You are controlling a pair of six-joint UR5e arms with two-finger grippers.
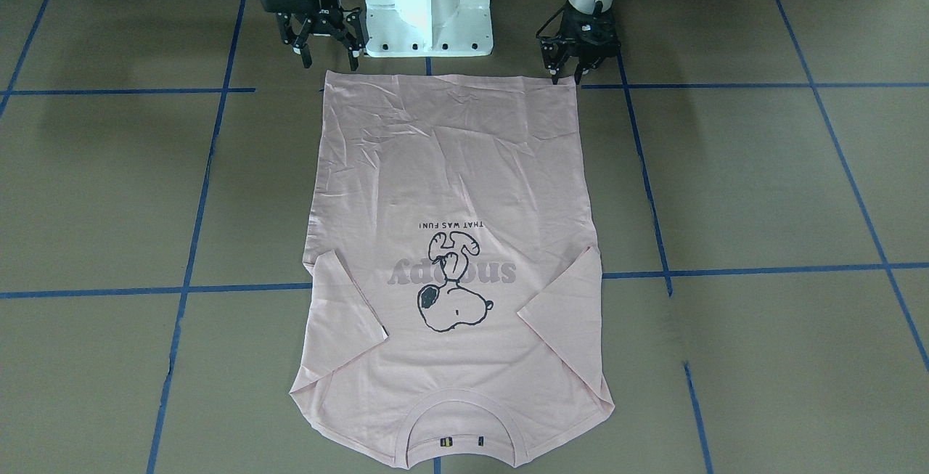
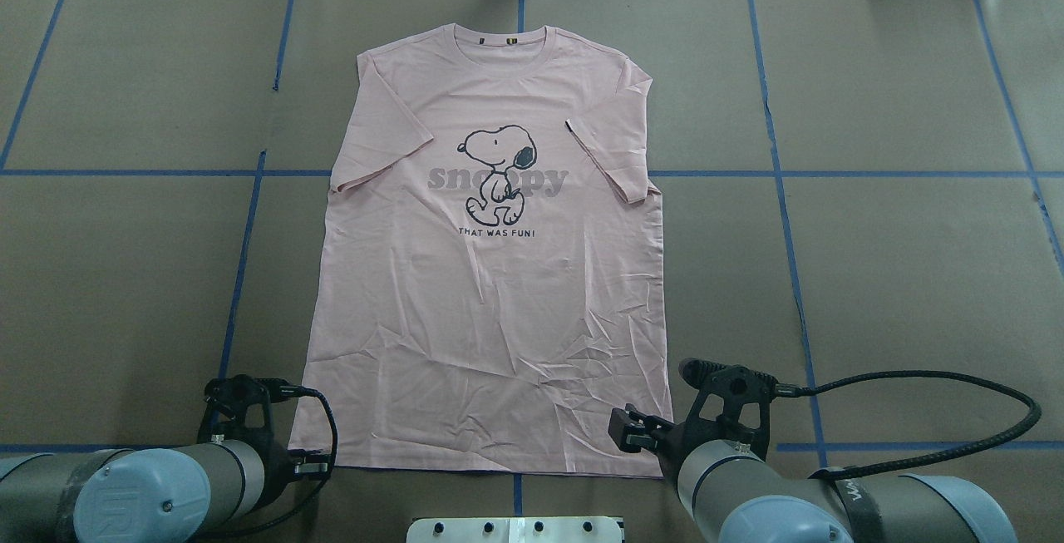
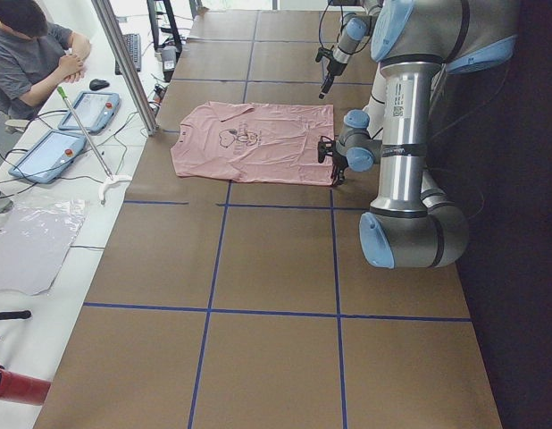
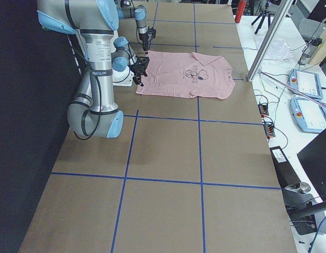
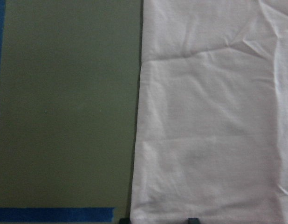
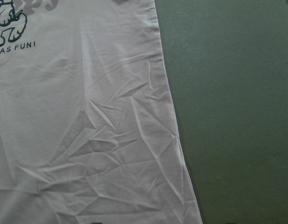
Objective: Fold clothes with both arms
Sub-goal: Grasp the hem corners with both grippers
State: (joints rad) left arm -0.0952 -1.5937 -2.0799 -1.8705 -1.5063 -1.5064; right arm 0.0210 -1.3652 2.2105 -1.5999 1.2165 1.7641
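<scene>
Brown paper-covered table [image 2: 873, 277], gridded with blue tape lines [image 2: 831, 173]. Spread flat on it, print up, ahead of and between the two grippers: pale pink T-shirt [image 2: 490, 293], hem nearest the tools, ribbed collar [image 2: 500, 44] at the end farthest from them. Well ahead of both grippers, on the chest, dark cartoon dog print [image 2: 499, 173] over grey "snoopy" lettering, with "THAT WAS FUN!" just below. Both short sleeves turned inward onto the front. On the sleeve [image 2: 611, 156] at the right gripper's side, small black tag [image 2: 568, 124]. Lower half of the cloth creased, most heavily just ahead of the right gripper.

Left gripper [image 1: 567, 71] poised fingers-down at the hem corner on its own side, fingers parted, holding nothing. In its wrist view, two dark fingertips [image 5: 193, 220] at the bottom edge, one on each side of the shirt's side edge, bare table to the outside. Touching the cloth or just above it: cannot tell.

Right gripper [image 1: 328, 59] likewise fingers-down at the opposite hem corner, spread wide and empty, tips close by the hem's edge.

Between the two tools, behind the hem, white pedestal base [image 1: 428, 2]. Off the table's far side, well beyond the collar from the grippers, seated person [image 3: 30, 54] beside two teach pendants [image 3: 88, 112].
</scene>
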